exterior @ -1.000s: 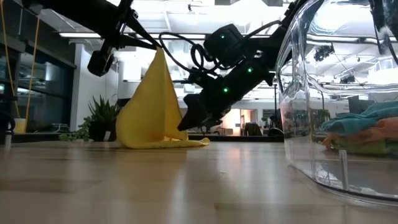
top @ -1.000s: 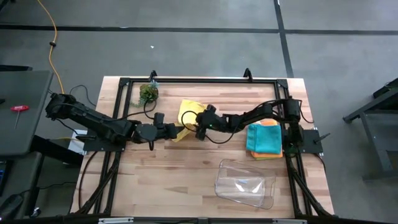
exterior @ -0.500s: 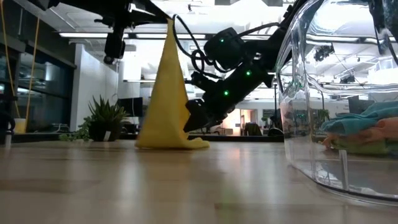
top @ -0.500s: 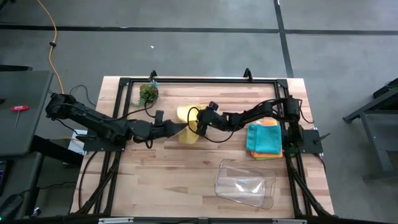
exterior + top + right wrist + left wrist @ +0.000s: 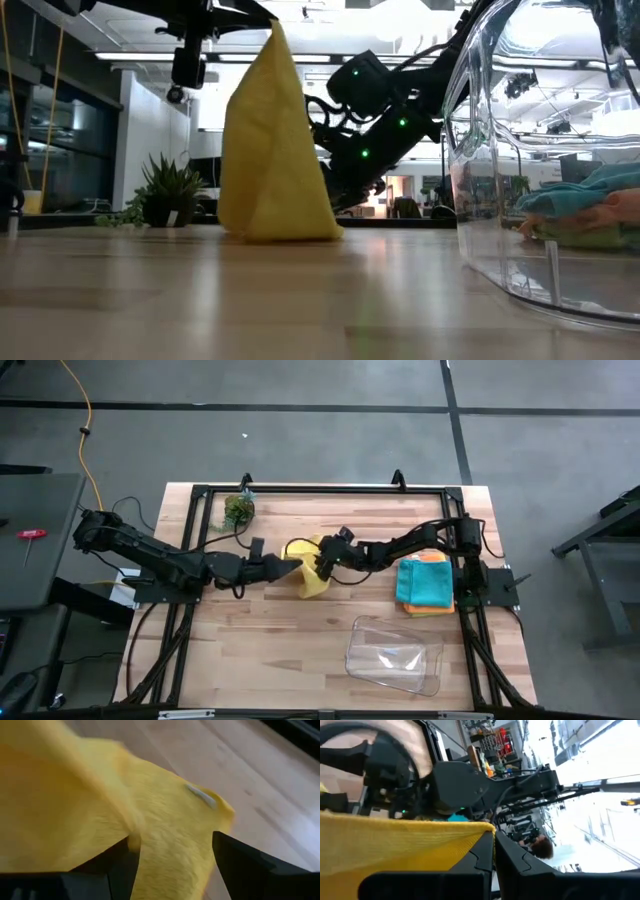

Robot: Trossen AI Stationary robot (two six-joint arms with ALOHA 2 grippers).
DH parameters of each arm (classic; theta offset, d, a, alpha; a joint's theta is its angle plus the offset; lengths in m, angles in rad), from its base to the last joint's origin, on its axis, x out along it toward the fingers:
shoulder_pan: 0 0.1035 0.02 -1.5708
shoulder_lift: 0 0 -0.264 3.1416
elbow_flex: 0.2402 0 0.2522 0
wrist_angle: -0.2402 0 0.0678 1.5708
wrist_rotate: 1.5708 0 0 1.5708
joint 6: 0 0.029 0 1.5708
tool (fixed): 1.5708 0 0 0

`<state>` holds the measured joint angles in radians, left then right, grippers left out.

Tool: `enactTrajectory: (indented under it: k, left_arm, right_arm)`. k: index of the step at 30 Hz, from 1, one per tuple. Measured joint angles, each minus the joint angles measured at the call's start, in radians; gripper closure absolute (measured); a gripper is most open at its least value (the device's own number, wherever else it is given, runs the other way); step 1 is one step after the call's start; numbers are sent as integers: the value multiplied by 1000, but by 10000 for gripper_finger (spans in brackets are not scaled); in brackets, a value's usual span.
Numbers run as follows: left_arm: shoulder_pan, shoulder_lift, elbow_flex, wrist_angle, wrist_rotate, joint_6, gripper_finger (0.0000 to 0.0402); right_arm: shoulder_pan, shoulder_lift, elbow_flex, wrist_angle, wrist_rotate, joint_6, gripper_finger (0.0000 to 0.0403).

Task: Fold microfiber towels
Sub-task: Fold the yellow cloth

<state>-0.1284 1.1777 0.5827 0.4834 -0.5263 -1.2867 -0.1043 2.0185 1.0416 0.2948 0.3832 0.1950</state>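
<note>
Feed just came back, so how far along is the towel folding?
Done: a stack at the right side with the teal towel on top and an orange towel showing beneath it; other layers are hard to tell. In hand: the left gripper is shut on a corner of the yellow towel, lifting it, while the open right gripper is against it. Left: finish this fold and stack it.
</note>
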Motion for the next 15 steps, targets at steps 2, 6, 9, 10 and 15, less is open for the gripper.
enactTrajectory:
  k: [2,6,9,10,15]
  left_arm:
    - [0,0,0,0,17,7,401]
    - [0,0,0,0,32,8,401]
    - [0,0,0,0,32,8,401]
    - [0,0,0,0,32,8,401]
    - [0,0,0,0,55,26,401]
  right_arm:
    - [0,1,-1,2,-8,7,170]
    - [0,0,-1,15,-16,7,208]
    - [0,0,-1,20,-29,7,253]
    - [0,0,-1,17,-40,7,270]
    - [-5,0,-1,24,-74,40,371]
